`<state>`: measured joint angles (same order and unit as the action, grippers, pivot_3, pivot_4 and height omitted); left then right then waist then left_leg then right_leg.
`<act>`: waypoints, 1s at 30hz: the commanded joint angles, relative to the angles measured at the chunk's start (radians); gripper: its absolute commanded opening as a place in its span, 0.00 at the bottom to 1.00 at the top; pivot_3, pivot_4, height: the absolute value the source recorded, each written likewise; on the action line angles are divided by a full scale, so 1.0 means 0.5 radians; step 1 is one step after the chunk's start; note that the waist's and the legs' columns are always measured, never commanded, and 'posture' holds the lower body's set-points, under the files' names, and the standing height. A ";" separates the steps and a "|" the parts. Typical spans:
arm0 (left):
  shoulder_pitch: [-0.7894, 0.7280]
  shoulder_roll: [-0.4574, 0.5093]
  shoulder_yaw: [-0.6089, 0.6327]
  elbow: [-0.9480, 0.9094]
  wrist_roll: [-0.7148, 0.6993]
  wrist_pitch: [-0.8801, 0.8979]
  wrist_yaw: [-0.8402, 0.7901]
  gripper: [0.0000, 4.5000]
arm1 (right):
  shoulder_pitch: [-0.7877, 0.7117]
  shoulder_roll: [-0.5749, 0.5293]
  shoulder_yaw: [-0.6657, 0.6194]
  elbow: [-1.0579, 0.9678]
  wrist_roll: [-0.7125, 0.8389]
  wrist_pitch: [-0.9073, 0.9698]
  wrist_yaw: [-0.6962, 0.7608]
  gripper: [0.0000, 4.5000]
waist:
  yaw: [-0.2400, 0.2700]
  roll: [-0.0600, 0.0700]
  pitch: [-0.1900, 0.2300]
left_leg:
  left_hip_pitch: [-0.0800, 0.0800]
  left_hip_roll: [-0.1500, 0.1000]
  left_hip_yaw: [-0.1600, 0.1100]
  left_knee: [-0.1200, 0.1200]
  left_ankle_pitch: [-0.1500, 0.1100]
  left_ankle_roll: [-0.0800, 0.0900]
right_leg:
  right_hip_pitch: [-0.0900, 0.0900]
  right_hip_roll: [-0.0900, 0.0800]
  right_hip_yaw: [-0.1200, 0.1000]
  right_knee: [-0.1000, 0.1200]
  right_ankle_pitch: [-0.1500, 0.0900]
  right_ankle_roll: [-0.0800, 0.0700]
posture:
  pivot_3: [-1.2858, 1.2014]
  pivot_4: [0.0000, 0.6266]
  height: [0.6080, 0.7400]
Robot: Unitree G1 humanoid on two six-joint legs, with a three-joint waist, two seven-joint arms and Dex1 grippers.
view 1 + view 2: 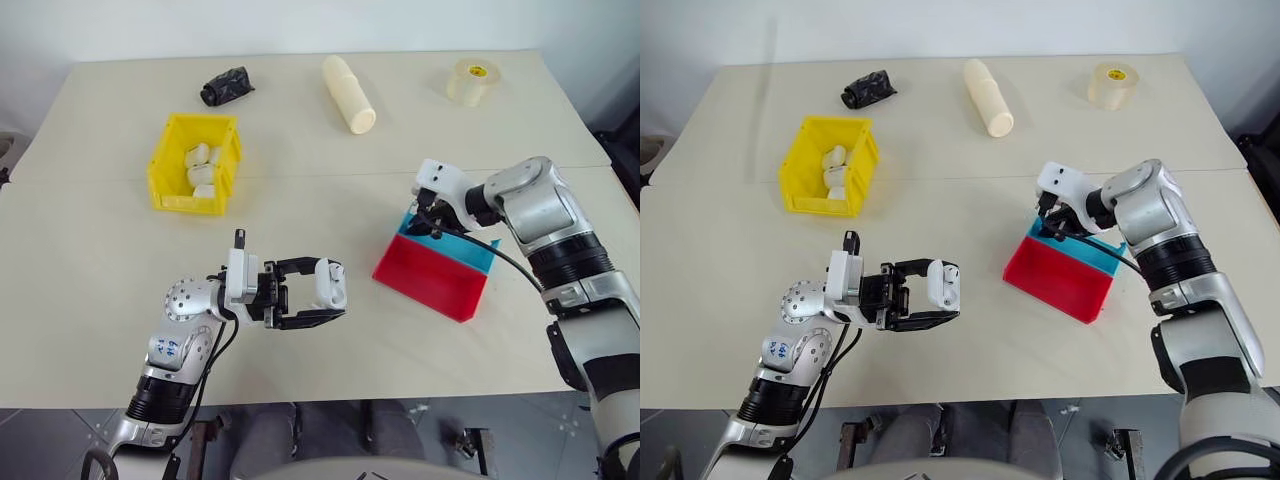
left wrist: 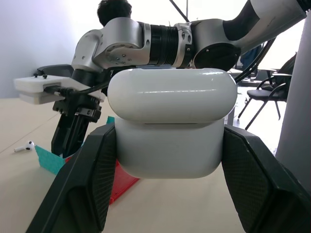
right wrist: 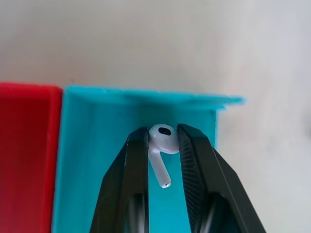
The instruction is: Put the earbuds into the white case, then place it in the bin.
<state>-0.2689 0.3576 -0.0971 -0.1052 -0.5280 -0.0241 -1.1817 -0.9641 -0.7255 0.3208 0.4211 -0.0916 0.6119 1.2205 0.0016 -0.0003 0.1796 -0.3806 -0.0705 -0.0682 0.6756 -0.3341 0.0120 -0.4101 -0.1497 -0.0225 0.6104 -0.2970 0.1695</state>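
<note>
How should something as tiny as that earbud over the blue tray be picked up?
By its rounded head, from above, one finger each side, as the right gripper has the earbud now. The head is its widest part; the thin stem hangs free between the fingers above the blue tray.

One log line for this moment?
left tool: shut on case | right tool: shut on earbud over blue tray | bin: untouched

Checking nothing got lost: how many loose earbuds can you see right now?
2. One earbud is pinched in the right hand over the blue tray; another earbud lies on the table beyond that tray. Others may be hidden.
</note>
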 commanded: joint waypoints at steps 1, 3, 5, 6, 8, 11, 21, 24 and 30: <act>-0.016 0.011 0.026 -0.038 -0.039 -0.004 -0.019 0.62 | 0.084 -0.117 -0.261 -0.304 0.223 -0.047 0.105 0.15 | -0.001 0.000 0.000 | -0.004 0.000 0.000 0.001 0.000 0.000 | -0.003 0.000 0.000 0.000 0.000 0.000 | 0.52 0.24 1.00; -0.025 0.009 0.034 -0.034 -0.052 0.007 -0.023 0.62 | 0.221 -0.136 -0.456 -0.537 0.473 0.021 0.199 0.15 | -0.001 0.000 0.000 | -0.010 0.001 -0.002 0.002 0.000 0.000 | -0.007 0.000 -0.002 -0.001 0.000 0.000 | 0.52 0.24 1.00; -0.045 -0.002 0.042 -0.025 -0.064 0.025 -0.014 0.62 | 0.351 -0.120 -0.612 -0.715 0.652 0.105 0.196 0.15 | -0.004 0.000 0.000 | -0.011 0.002 -0.003 0.003 0.000 0.000 | -0.007 0.001 -0.004 -0.001 0.000 0.000 | 0.52 0.24 1.00; -0.051 -0.004 0.047 -0.022 -0.066 0.031 -0.013 0.62 | 0.395 -0.110 -0.655 -0.770 0.705 0.131 0.174 0.15 | -0.003 0.000 0.000 | -0.011 0.002 -0.003 0.004 0.000 0.000 | -0.007 0.001 -0.004 0.000 0.000 0.000 | 0.52 0.24 1.00; -0.075 -0.011 0.054 -0.016 -0.073 0.054 -0.007 0.62 | 0.542 -0.021 -0.816 -0.935 0.914 0.196 0.117 0.15 | -0.001 0.000 0.000 | -0.011 0.002 -0.003 0.008 0.000 0.000 | -0.006 0.001 -0.004 0.002 0.000 0.000 | 0.52 0.24 1.00; -0.118 -0.025 0.062 -0.008 -0.081 0.095 0.012 0.62 | 0.719 0.176 -1.065 -1.172 1.276 0.339 -0.016 0.15 | 0.002 0.000 0.000 | -0.011 0.002 -0.005 0.010 0.000 0.000 | -0.004 0.001 -0.004 0.002 0.000 0.000 | 0.52 0.24 1.00; -0.293 -0.085 0.097 0.053 -0.054 0.191 0.144 0.62 | 1.015 0.701 -1.318 -1.622 2.237 0.805 -0.706 0.15 | 0.004 0.000 0.000 | -0.011 0.000 -0.007 0.011 0.000 0.000 | -0.004 0.000 -0.003 0.005 0.000 0.000 | 0.52 0.24 1.00; -0.337 -0.111 0.092 0.086 -0.044 0.197 0.178 0.62 | 1.059 0.775 -1.300 -1.667 2.369 0.783 -0.873 0.15 | 0.001 0.000 0.000 | -0.011 0.000 -0.008 0.011 0.000 0.000 | -0.004 0.000 -0.003 0.006 0.000 0.000 | 0.52 0.24 1.00; -0.377 -0.173 0.082 0.093 -0.097 0.279 0.195 0.62 | 1.163 0.922 -1.174 -1.773 2.430 0.611 -1.029 0.15 | -0.003 0.000 0.000 | -0.011 -0.001 -0.008 0.011 0.000 0.000 | -0.005 0.001 -0.003 0.007 0.000 0.000 | 0.52 0.24 1.00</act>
<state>-0.4431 0.2756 -0.0582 -0.0326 -0.5473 0.1106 -1.0837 -0.3851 -0.2747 -0.2763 -0.4197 1.1053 0.9581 0.7173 0.0001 -0.0003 0.1795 -0.3859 -0.0711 -0.0721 0.6809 -0.3342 0.0119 -0.4130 -0.1492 -0.0240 0.6144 -0.2968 0.1696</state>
